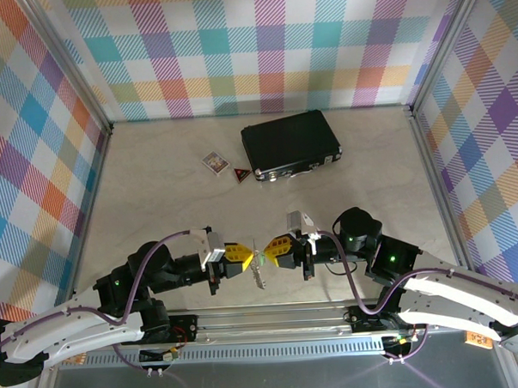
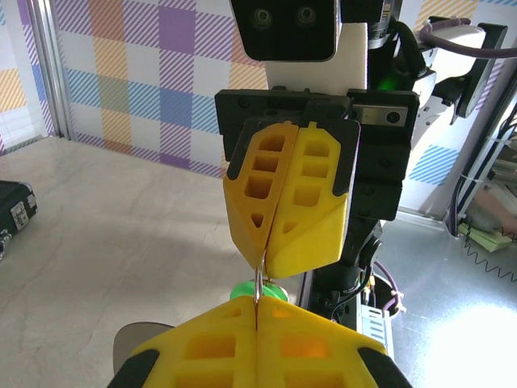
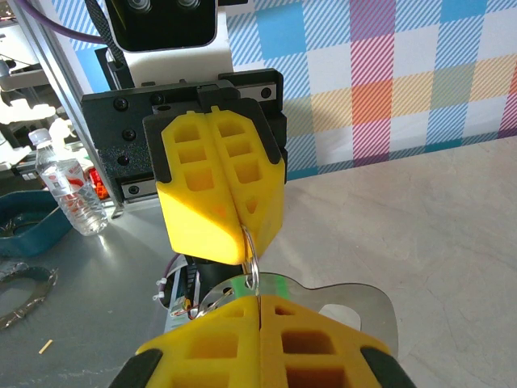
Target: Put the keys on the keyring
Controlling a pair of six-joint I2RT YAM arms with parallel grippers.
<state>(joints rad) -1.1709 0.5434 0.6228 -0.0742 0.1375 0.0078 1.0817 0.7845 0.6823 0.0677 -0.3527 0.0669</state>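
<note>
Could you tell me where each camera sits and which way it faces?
Top external: above and behind the bases, looking down at the table; both arms, left gripper meeting right gripper.
Left wrist: on the left arm, facing the right gripper; own fingers at bottom.
Right wrist: mirrored, facing the left gripper; own fingers below.
Shared: both wrist views show the keyring pinched between grippers.

left gripper (image 3: 241, 229), right gripper (image 3: 258, 302) — both pinching keyring (image 3: 253, 263)
</note>
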